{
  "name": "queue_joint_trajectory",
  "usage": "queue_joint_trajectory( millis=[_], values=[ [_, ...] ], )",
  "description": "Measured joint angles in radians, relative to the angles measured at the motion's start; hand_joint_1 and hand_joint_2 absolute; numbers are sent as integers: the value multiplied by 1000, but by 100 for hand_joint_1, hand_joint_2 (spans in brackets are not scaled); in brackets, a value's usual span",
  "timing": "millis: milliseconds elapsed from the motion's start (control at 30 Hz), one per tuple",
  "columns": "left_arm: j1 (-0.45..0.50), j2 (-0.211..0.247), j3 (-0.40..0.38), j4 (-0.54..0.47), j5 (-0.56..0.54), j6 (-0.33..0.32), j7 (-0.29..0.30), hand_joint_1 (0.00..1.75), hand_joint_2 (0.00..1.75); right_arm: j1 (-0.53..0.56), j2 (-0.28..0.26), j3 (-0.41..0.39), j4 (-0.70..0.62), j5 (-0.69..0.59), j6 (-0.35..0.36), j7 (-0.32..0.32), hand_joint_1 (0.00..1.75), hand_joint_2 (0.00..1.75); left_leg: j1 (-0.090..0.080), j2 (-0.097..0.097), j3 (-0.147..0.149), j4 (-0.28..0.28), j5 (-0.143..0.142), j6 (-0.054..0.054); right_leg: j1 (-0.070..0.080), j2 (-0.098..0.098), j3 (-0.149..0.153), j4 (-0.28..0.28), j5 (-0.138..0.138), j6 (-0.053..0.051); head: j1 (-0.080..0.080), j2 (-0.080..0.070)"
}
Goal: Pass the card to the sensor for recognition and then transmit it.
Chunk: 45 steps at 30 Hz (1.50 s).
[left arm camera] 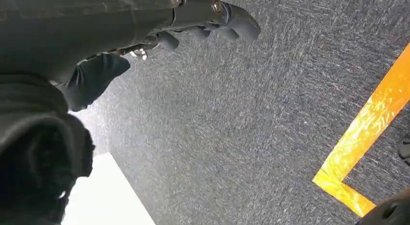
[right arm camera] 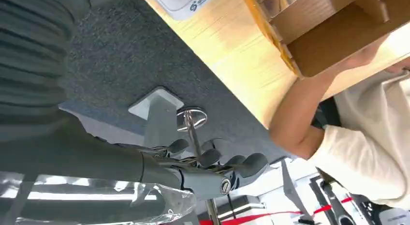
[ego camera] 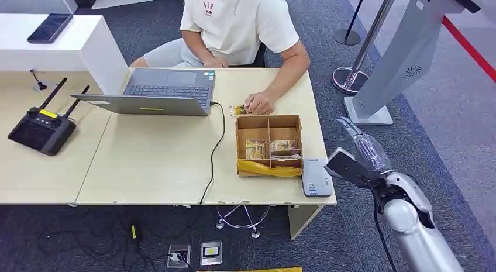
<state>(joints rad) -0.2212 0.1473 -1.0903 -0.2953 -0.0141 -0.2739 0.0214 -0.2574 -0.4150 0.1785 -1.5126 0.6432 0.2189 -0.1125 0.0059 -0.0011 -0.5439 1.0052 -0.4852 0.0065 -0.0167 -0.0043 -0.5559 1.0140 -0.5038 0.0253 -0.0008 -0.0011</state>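
Your card (ego camera: 346, 165), a flat dark rectangle, sits clamped in the right hand (ego camera: 365, 158) just off the table's (ego camera: 146, 167) right edge, beside the grey sensor (ego camera: 316, 177) at the corner. Recognition looks not yet done; handing over to the seated person (ego camera: 234, 26) remains. Your left hand (left arm camera: 208, 19) hangs over carpet, fingers extended, holding nothing.

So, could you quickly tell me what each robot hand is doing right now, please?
Left robot hand: hanging over the grey carpet, fingers extended, holding nothing.
Right robot hand: beside the table's edge, holding a flat dark rectangular card.
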Motion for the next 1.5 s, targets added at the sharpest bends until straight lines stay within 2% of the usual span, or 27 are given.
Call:
queue_joint_trajectory(
  millis=[233, 367, 433, 500, 767, 1100, 1167, 1500],
  values=[
    [-1, -1, 0, 0, -13, 0, 0, 0, 0, -13, 10, 59, 3, 58, -38, 5, 0, 175, 0, 0, 0, 0, 0, 0, 0, 0, 0, 0, 0, 0, 0, 0],
    [-1, -2, 0, 0, -20, 0, 2, 0, 0, -24, 17, 104, 15, 143, -63, 32, 0, 175, 0, 0, 0, 0, 0, 0, 0, 0, 0, 0, 0, 0, 0, 0],
    [-1, -2, 0, 0, -27, 0, 6, 0, 0, -34, 27, 136, 34, 214, -96, 46, 0, 175, 0, 0, 0, 0, 0, 0, 0, 0, 0, 0, 0, 0, 0, 0],
    [-3, -3, 0, 0, -29, 0, 9, 0, 0, -39, 41, 159, 48, 230, -119, 50, 0, 175, 0, 0, 0, 0, 0, 0, 0, 0, 0, 0, 0, 0, 0, 0],
    [-3, -5, 0, 0, -36, 0, 11, 0, 0, -65, 94, 225, 119, 238, -148, 33, 0, 175, 1, 0, 0, 0, 0, 0, 1, 0, 0, 0, 0, 0, 0, 0],
    [-3, -6, 0, 0, -36, 0, 11, 0, 0, -76, 110, 244, 143, 241, -154, 29, 0, 175, 1, 0, 0, 0, 0, 0, 1, 0, 0, 0, 0, 0, 0, 0],
    [-3, -8, 0, 0, -34, 0, 11, 0, 0, -112, 139, 265, 203, 244, -167, 0, 0, 175, 1, 0, 0, 0, 0, 0, 1, 0, 0, 0, 0, 0, 0, 0],
    [-3, -11, 0, 0, -38, 0, 11, 0, 0, -173, 175, 284, 300, 251, -202, -35, 0, 175, 1, 0, 0, 0, 0, 0, 1, 0, 0, 0, 0, 0, 1, 0]
  ],
)
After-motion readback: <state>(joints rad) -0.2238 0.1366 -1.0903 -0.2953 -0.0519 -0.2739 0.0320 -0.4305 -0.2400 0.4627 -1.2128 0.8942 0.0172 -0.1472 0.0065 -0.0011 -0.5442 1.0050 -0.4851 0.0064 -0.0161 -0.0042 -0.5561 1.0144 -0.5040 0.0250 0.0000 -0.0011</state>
